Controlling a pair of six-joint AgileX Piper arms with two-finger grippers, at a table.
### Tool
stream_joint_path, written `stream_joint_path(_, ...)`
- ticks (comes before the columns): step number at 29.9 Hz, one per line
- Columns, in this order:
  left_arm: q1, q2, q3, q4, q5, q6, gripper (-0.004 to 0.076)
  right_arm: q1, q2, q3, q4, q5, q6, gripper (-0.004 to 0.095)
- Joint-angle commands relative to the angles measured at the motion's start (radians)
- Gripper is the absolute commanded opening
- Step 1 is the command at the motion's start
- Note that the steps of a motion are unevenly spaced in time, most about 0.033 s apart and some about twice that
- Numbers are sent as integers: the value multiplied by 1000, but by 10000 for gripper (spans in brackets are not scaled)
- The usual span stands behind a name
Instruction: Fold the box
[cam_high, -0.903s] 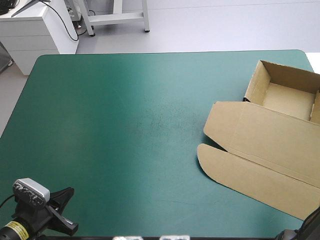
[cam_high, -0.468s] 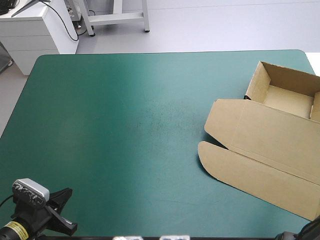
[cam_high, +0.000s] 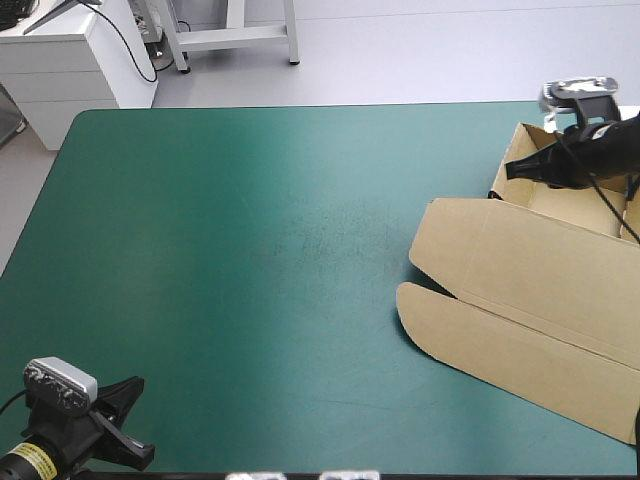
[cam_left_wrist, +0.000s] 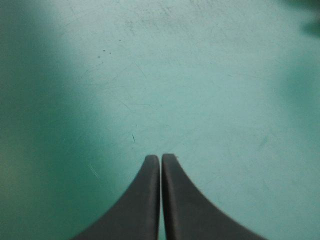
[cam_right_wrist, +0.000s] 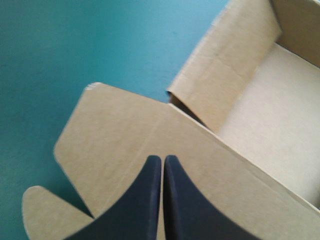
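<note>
The brown box (cam_high: 540, 290) lies at the table's right side as an open tray (cam_high: 578, 202) with its lid flat toward the front, a rounded flap at the lid's left. My right gripper (cam_high: 512, 169) hovers shut over the tray's left wall, pointing left. In the right wrist view the right gripper (cam_right_wrist: 163, 160) is shut with nothing in it, above the lid (cam_right_wrist: 120, 130) next to the tray floor (cam_right_wrist: 270, 125). My left gripper (cam_high: 128, 392) rests shut at the table's front left corner. The left wrist view shows the left gripper (cam_left_wrist: 161, 158) over bare teal-green cover.
The teal-green cover (cam_high: 250, 250) runs from the box to the table's left edge. The box reaches past the table's right side. A white cabinet (cam_high: 70, 60) stands beyond the far left corner.
My right arm has swung from the front right corner up to the far right, and now hangs over the tray. The left arm has not moved.
</note>
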Motion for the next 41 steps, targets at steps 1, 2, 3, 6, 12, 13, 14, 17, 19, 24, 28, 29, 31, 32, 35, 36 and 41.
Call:
stream_joint_path(1, -3, 13, -23, 7, -93, -18, -8, 114, -100, -1, -47, -48, 13, -2)
stream_joint_path(2, -3, 13, -23, 7, -106, -15, -8, 138, -119, 14, -54, -63, 13, -2)
stream_joint_path(3, -3, 13, -23, 7, -122, -15, -8, 162, -146, 38, -61, -74, 13, -2)
stream_joint_path(6, -3, 13, -23, 10, -154, -15, -8, 211, -235, 148, -63, -132, -6, -2)
stream_joint_path(12, -3, 13, -23, 12, -184, -15, -8, 229, -481, 450, 36, -338, -68, -2)
stream_joint_path(13, -3, 13, -23, 12, -199, -15, -8, 229, -543, 514, 48, -378, -91, -2)
stream_joint_path(14, -3, 13, -23, 12, -216, -15, -8, 229, -592, 565, 48, -415, -106, -2)
stream_joint_path(17, -3, 13, -23, 12, -256, -11, -8, 229, -716, 696, 18, -484, -118, -2)
stream_joint_path(19, -3, 13, -23, 12, -270, -9, -8, 229, -791, 773, 3, -514, -118, -2)
stream_joint_path(24, -3, 13, -23, 15, -268, -9, -8, 229, -954, 952, 5, -602, -167, -2)
stream_joint_path(28, -3, 13, -23, 60, -270, -9, -8, 229, -1094, 1078, -1, -658, -171, -2)
stream_joint_path(29, -3, 13, -23, 64, -270, -9, -8, 229, -1123, 1107, -1, -658, -169, -2)
stream_joint_path(31, -3, 13, -23, 64, -274, -9, -8, 229, -1170, 1159, 1, -658, -165, -2)
stream_joint_path(32, -3, 13, -23, 64, -277, -2, -8, 229, -1194, 1181, 1, -658, -157, -2)
stream_joint_path(35, -3, 11, -23, 64, -265, 73, -8, 229, -1256, 1232, 1, -658, -132, -2)
stream_joint_path(36, -3, 11, -21, 64, -265, 75, -8, 229, -1280, 1247, 2, -658, -133, -2)
stream_joint_path(41, -3, 11, -13, 40, -265, 75, -8, 229, -1353, 1270, 7, -671, -132, -2)
